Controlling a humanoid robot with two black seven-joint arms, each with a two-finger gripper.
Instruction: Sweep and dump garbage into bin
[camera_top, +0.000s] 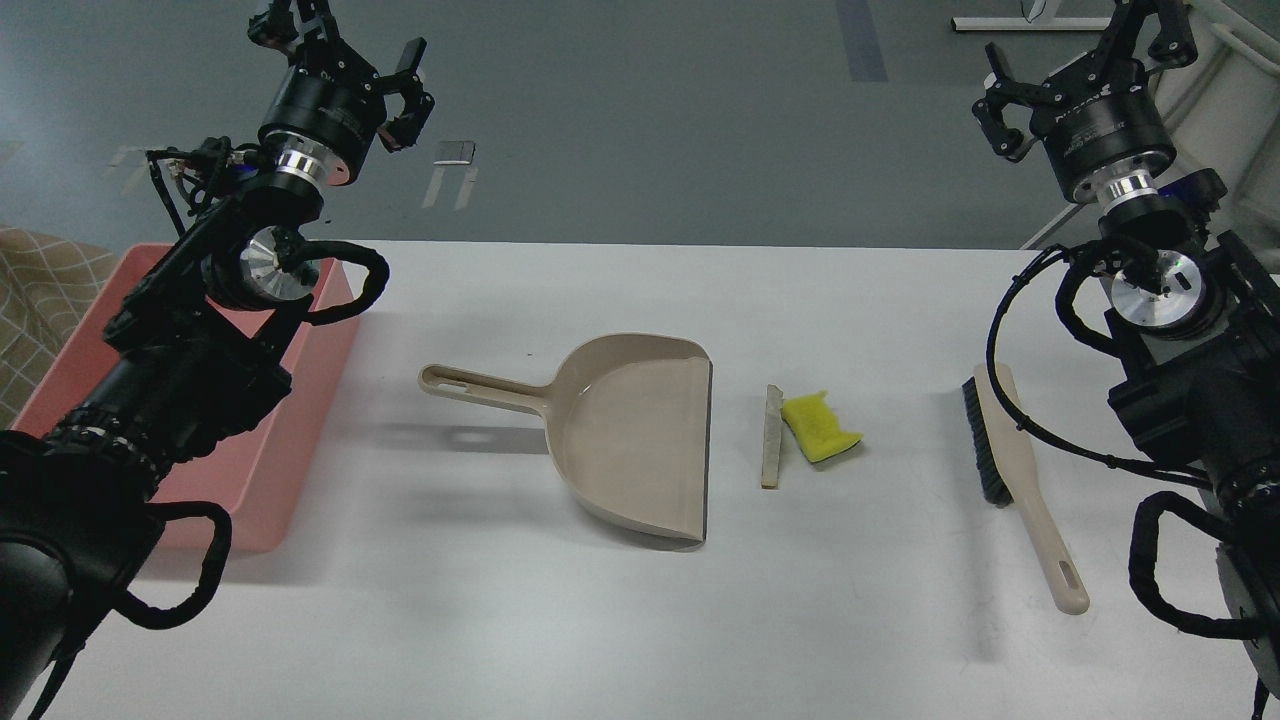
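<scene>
The garbage lies on the white table right of the dustpan's mouth: a yellow sponge (820, 428) with a dark edge, and a thin white slice with a tan edge (771, 436) just left of it. The beige dustpan (630, 440) lies flat, handle pointing left. The pink bin (295, 430) sits at the table's left edge, partly hidden by my left arm. My left gripper (345, 40) is open and empty, raised high above the bin's far end. My right gripper (1082, 48) is open and empty, raised high at the far right, above the brush.
A beige hand brush with dark bristles (1015, 470) lies at the right of the table, handle toward the front edge. A patterned cloth (35, 290) shows past the table's left edge. Grey floor lies beyond the far edge.
</scene>
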